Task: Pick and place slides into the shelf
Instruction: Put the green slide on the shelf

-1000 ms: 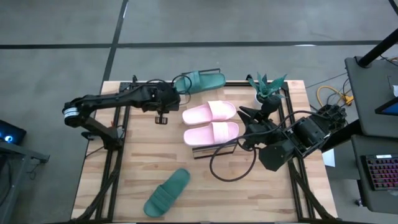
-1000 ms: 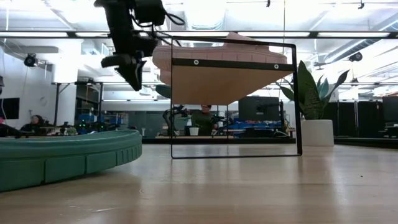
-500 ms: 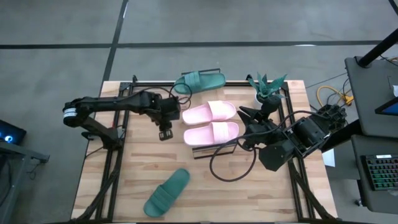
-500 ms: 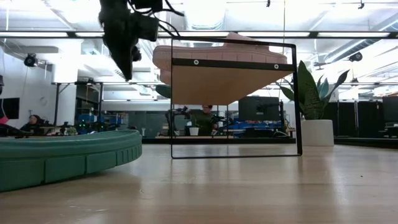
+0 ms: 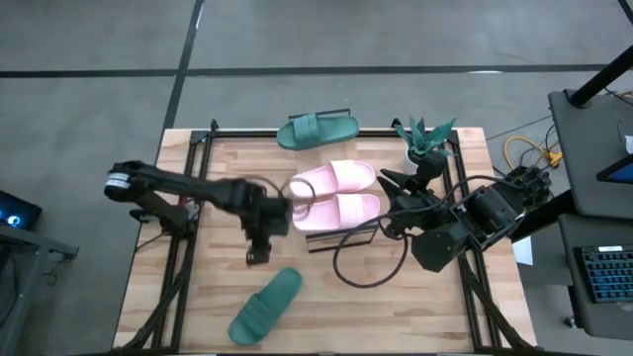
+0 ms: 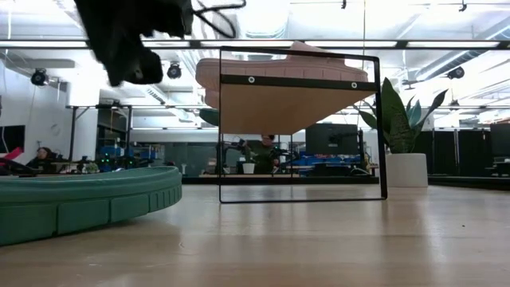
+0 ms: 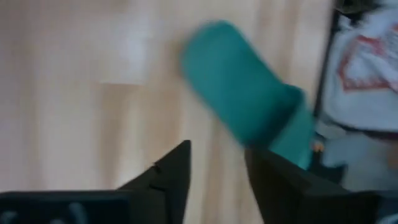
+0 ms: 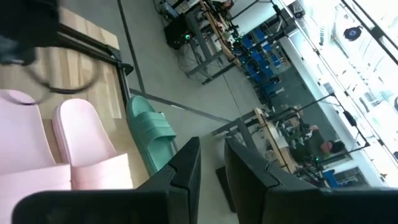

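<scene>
hovering above the bare planks near the middle of the table, your left gripper (image 5: 258,249) holds nothing; its fingers (image 7: 177,174) stand a little apart in the left wrist view, with a blurred teal slide (image 7: 249,106) lying on the wood beyond them. from above, that same teal slide (image 5: 265,306) sits toward the near edge of the table (image 5: 158,287), close to the gripper but not touching it. outward from there, you see the two pink slides (image 5: 334,196) side by side on the shelf (image 5: 341,237), just beside the left wrist. the low view shows them up on the plank inside the black wire frame (image 6: 301,96). the second teal slide (image 5: 317,130) lies at the far edge of the table, well apart from the arm. your right gripper (image 5: 391,190) waits at the right end of the shelf, empty, its fingers (image 8: 186,174) parted by only a narrow gap. a small potted plant (image 5: 425,141) stands near the far right corner.
</scene>
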Tool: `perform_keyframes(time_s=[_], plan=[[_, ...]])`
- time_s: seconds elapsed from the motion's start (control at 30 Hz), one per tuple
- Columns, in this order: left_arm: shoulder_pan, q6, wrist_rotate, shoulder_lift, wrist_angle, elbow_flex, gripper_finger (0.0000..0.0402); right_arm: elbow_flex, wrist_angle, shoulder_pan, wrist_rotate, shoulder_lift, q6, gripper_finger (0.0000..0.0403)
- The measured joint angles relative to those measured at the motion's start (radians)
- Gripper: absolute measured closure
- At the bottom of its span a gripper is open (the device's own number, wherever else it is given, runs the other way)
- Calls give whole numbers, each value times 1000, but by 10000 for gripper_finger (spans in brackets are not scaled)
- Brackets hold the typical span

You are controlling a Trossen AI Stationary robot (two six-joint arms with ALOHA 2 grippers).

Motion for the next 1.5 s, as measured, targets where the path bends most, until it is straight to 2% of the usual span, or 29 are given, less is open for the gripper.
perform_keyframes(time_s=[0.13, 0.2, 0.37, 0.47, 0.57, 0.7, 0.9, 1.0, 1.27, 1.5], plan=[[-118, -52, 119, 40, 68, 0, 205, 0, 0, 0, 0, 0, -1, 339], [-171, -85, 132, 58, 67, 0, 188, 0, 0, 0, 0, 0, -1, 339], [-283, -119, 106, 89, 90, 0, 190, 0, -1, 0, 0, -3, -2, 339], [-328, -108, 5, 94, 94, 0, 202, 0, -1, 0, 0, -5, -1, 339], [-338, -64, -87, 104, 136, 1, 212, 0, -1, 0, 0, -6, -1, 339], [-340, -51, -87, 123, 170, 1, 217, 0, -1, 0, 0, -6, -1, 339], [-342, -42, -8, 202, 179, 0, 217, 0, 0, 0, 0, -6, -2, 339], [-342, -39, -3, 256, 192, 1, 217, 0, 0, 0, 0, -6, -2, 339], [-344, -36, 195, 351, 194, 10, 217, 0, 0, 0, 0, -6, -2, 339], [-343, -19, 202, 352, 194, 14, 231, 0, -1, 0, 0, -6, -2, 339]])
